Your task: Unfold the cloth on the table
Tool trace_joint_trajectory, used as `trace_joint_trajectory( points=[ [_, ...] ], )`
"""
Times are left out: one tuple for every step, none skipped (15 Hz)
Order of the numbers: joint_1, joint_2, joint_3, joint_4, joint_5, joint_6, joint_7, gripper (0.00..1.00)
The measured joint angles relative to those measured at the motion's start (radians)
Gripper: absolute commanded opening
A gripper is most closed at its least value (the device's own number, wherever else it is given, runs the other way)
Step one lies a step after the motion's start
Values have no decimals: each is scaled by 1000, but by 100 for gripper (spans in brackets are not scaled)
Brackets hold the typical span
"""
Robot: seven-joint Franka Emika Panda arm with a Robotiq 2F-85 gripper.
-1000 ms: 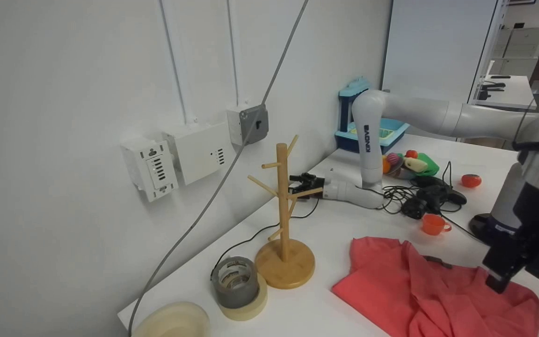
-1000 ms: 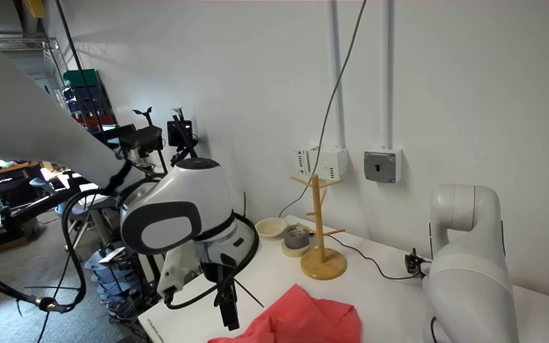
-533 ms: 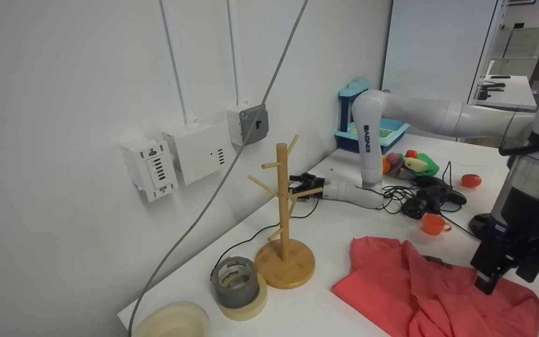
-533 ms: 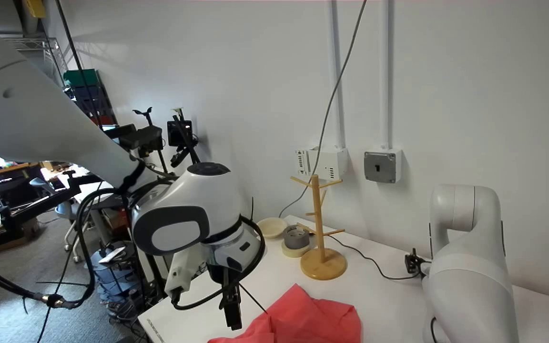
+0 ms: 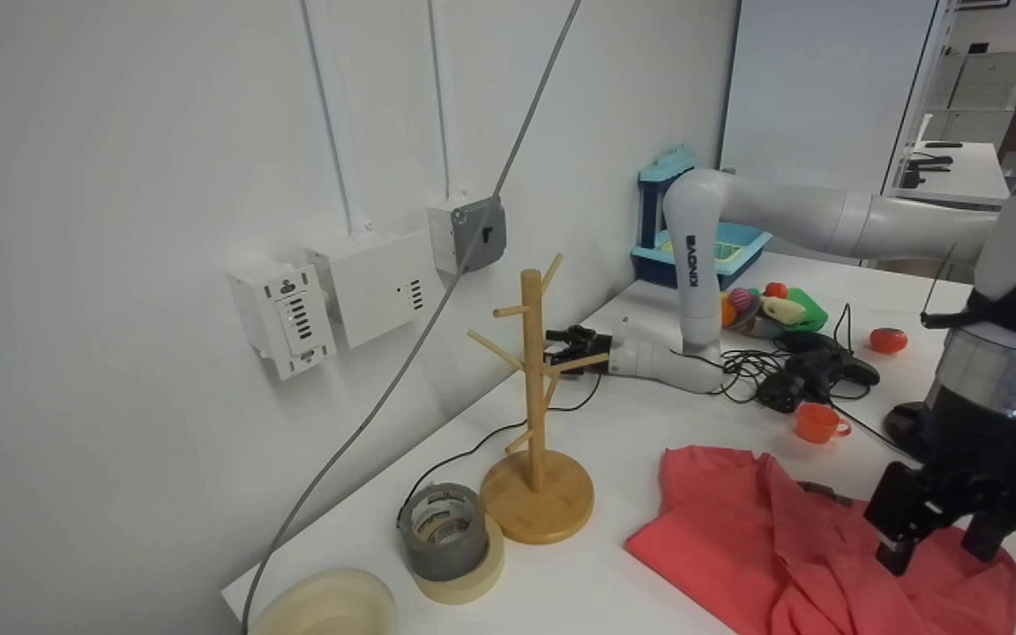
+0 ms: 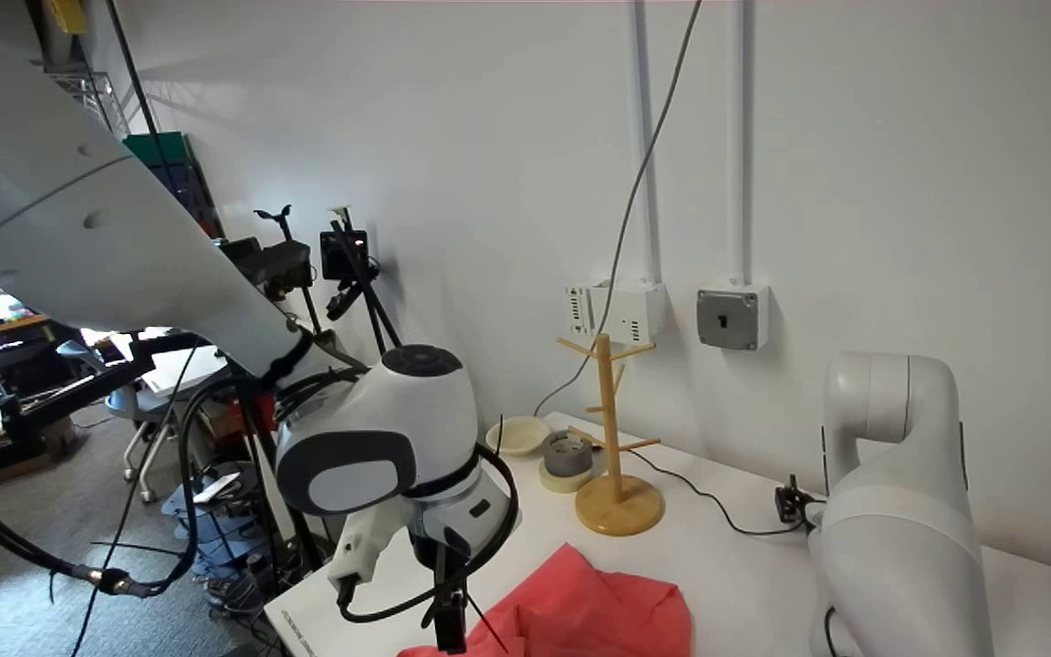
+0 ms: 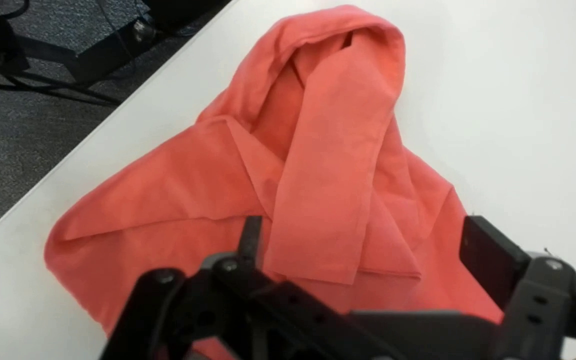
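Note:
The salmon-red cloth lies wrinkled and folded over itself on the white table. Part of it shows in an exterior view, cut off by the lower frame edge. In the wrist view the cloth has a long flap folded over its middle and a raised loop at the top. My gripper is open and empty above the cloth, fingers pointing down. In the wrist view its fingertips are wide apart, with the flap's end between them in the picture. The gripper also shows in an exterior view.
A wooden mug tree stands beside the cloth. Tape rolls and a cream bowl are near it. An orange cup, black controllers with cables and a second arm lie beyond. The table edge runs close to the cloth.
My open gripper has moved over the cloth, leftward in an exterior view and rightward and lower in an exterior view. The cloth has not visibly moved.

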Motion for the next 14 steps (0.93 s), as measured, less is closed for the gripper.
trace_joint_trajectory(
  points=[
    [0, 18, 0, 7, 24, 21, 0, 100],
    [0, 34, 0, 12, 46, 41, 0, 100],
    [0, 47, 1, 18, 67, 59, 0, 100],
    [0, 60, 1, 24, 87, 76, 0, 100],
    [0, 72, 1, 29, 103, 89, 0, 100],
    [-1, 85, 1, 35, 119, 102, 0, 100],
    [-1, 97, 1, 39, 133, 113, 0, 100],
    [-2, 110, 1, 43, 144, 122, 0, 100],
    [-2, 123, 1, 46, 152, 133, 1, 100],
    [-2, 136, 1, 48, 156, 143, 2, 100],
    [-2, 151, 1, 53, 160, 153, 3, 100],
    [-4, 167, 1, 62, 161, 158, 4, 100],
    [-8, 185, 1, 74, 161, 162, 5, 100],
    [-13, 205, 1, 89, 161, 164, 6, 100]
  ],
)
